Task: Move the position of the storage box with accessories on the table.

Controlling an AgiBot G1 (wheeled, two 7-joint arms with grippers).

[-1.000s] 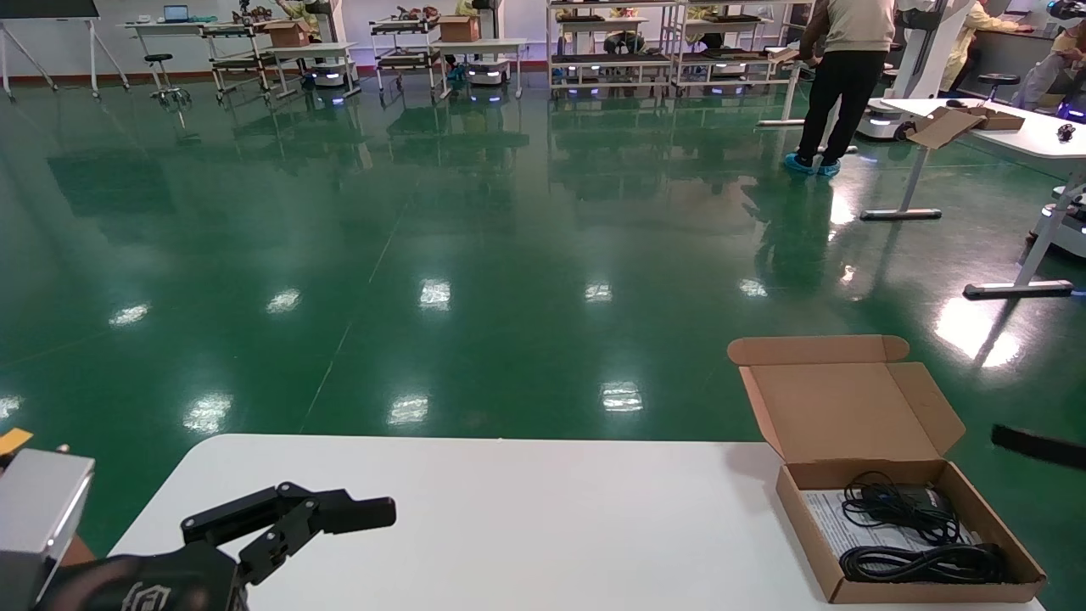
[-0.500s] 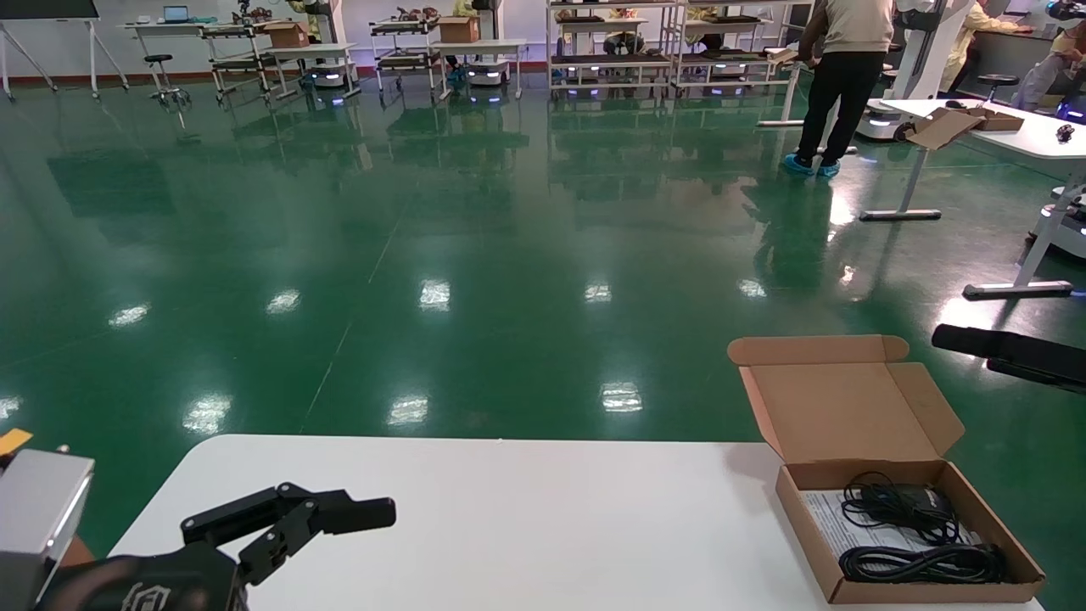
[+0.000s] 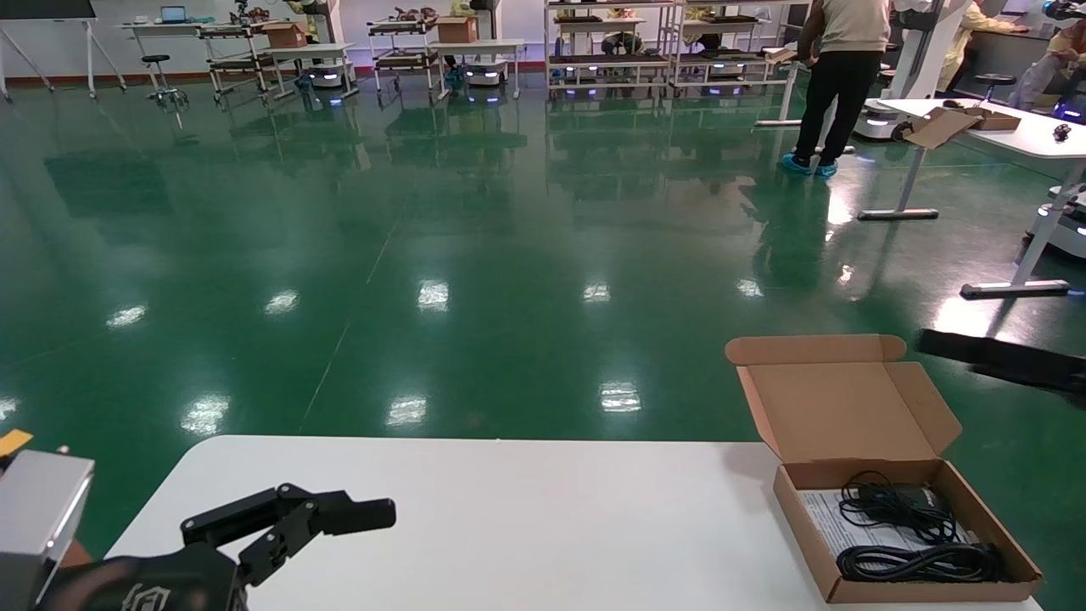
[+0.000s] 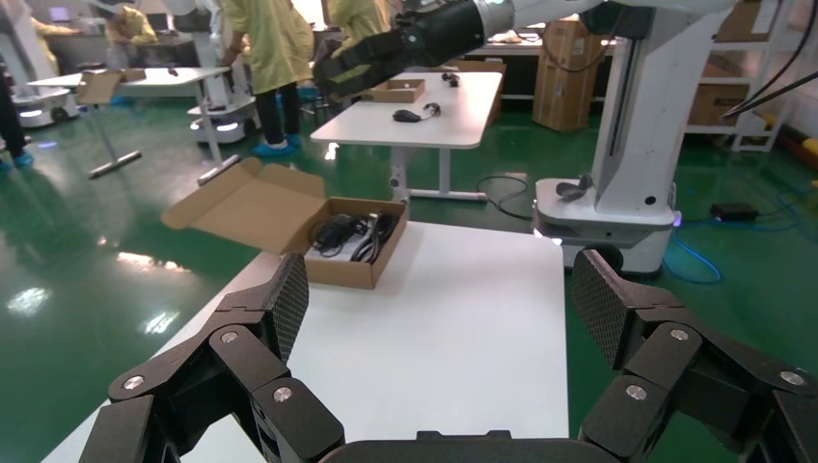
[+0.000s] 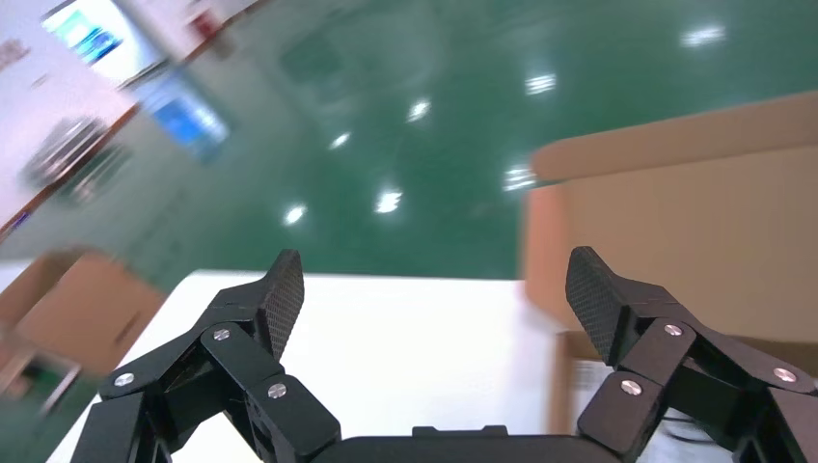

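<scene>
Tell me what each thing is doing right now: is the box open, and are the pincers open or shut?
storage box: lid flap open and standing up, resting on the table near its right edge.
black cables: coiled, lying inside the box.
white printed sheet: flat under the cables.
left pincer: open, empty, high over the table's left part.
right pincer: open, empty, in the air beside the box lid.

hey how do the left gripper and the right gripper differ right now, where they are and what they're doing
The left gripper sits high over the table's near left corner, far from the storage box; the right gripper is raised at the table's right side, above the box's upright lid. The left gripper shows almost whole in the head view; the right gripper is mostly cut off by that view's edge. Both are open and hold nothing.
</scene>
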